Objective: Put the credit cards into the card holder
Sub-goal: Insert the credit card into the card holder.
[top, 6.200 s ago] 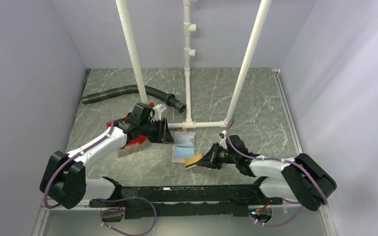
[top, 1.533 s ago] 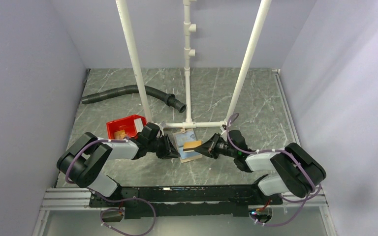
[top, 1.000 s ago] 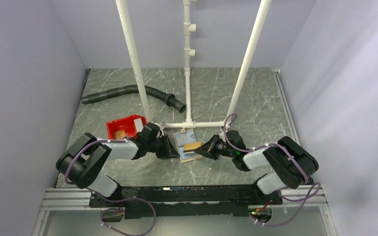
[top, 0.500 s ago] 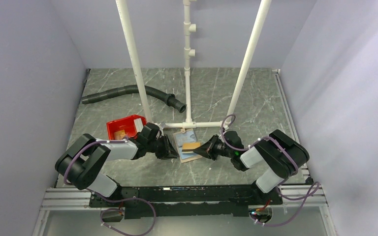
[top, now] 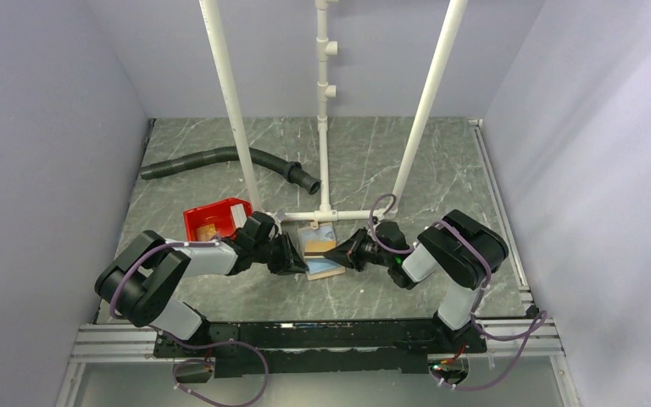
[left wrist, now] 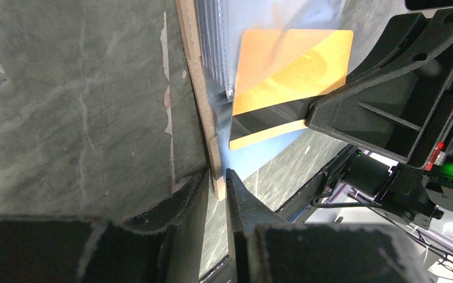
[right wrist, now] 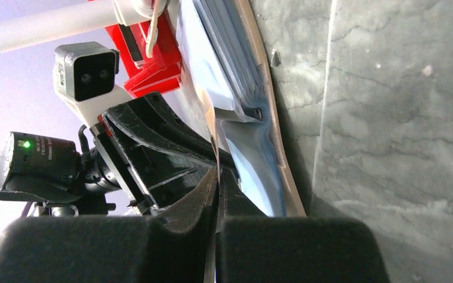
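The card holder (top: 324, 270) lies open on the table, tan outside, pale blue inside. My left gripper (top: 298, 256) is shut on its left tan edge (left wrist: 205, 112), seen pinched between my jaws (left wrist: 217, 180). My right gripper (top: 337, 253) is shut on an orange credit card (top: 325, 251) with a black stripe (left wrist: 289, 65) and holds it edge-on (right wrist: 216, 168) against the holder's clear inner sleeves (right wrist: 230, 53). The card's far end lies over the sleeve stack. Another orange card is visible in the red bin.
A red bin (top: 212, 222) stands just behind the left arm. A white pipe frame (top: 325, 212) rises right behind the holder. A black corrugated hose (top: 220, 157) lies at the back left.
My right gripper has moved left with the orange card, bringing it further over the holder's inside. My left gripper came from the red bin earlier and has since closed on the holder's edge.
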Robot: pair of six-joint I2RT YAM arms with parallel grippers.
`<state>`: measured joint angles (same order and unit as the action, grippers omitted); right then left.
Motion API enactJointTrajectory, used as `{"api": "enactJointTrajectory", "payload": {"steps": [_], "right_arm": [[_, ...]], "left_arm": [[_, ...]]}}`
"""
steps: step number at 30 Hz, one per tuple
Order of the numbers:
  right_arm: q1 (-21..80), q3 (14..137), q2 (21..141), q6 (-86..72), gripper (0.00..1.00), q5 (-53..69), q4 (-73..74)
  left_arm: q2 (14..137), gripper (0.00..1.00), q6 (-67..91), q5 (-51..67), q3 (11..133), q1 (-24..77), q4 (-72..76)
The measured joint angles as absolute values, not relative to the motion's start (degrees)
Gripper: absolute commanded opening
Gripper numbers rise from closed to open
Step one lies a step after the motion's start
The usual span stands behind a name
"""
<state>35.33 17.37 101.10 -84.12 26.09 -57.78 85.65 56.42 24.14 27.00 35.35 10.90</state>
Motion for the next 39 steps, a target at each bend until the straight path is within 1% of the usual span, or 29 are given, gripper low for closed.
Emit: {"api": "enactJointTrajectory", "payload": {"steps": [3, 8, 16, 18, 19, 21, 22, 27, 35, 38, 39], "right_arm": [[35.53, 17.47, 102.3, -84.51, 0.02, 26.11, -58.76], [35.2, 17.67, 105.06, -84.58, 0.09, 27.14, -60.58], [32.56, 18.13, 108.05, -81.73, 0.09, 32.45, -64.12], [32.12, 18.31, 108.53, -81.36, 0.1, 33.65, -64.62], [31.99, 18.37, 108.6, -81.3, 0.14, 34.15, -64.69], [31.77, 18.39, 108.62, -81.1, 0.24, 34.98, -64.6], [31.7, 18.39, 108.53, -80.71, 0.26, 35.18, -64.34], [31.24, 18.41, 105.43, -79.05, 0.33, 35.29, -58.39], [28.91, 15.84, 101.27, -79.02, 0.35, 34.96, -55.55], [28.53, 15.84, 101.23, -79.02, 0.31, 34.89, -55.4], [28.53, 15.84, 101.25, -79.05, 0.28, 34.89, -55.4]], "left_arm": [[85.65, 0.24, 56.4, 24.12, 27.0, 35.35, 10.85], [85.12, 0.26, 55.79, 24.1, 27.03, 35.35, 10.04], [77.6, 0.32, 50.57, 21.39, 29.63, 35.35, -2.39], [75.92, 0.36, 49.19, 20.88, 31.68, 35.35, -5.08], [75.18, 0.38, 48.58, 20.6, 33.06, 35.35, -6.28], [74.65, 0.38, 47.46, 20.45, 35.53, 35.33, -7.7], [74.72, 0.38, 47.0, 20.47, 37.06, 35.31, -8.45], [77.76, 0.36, 45.21, 20.49, 42.5, 34.63, -8.99], [85.54, 0.36, 45.69, 21.8, 43.57, 33.89, -5.82], [86.24, 0.35, 45.95, 22.24, 43.57, 33.89, -5.1], [86.24, 0.35, 45.95, 22.26, 43.64, 33.89, -4.95]]}}
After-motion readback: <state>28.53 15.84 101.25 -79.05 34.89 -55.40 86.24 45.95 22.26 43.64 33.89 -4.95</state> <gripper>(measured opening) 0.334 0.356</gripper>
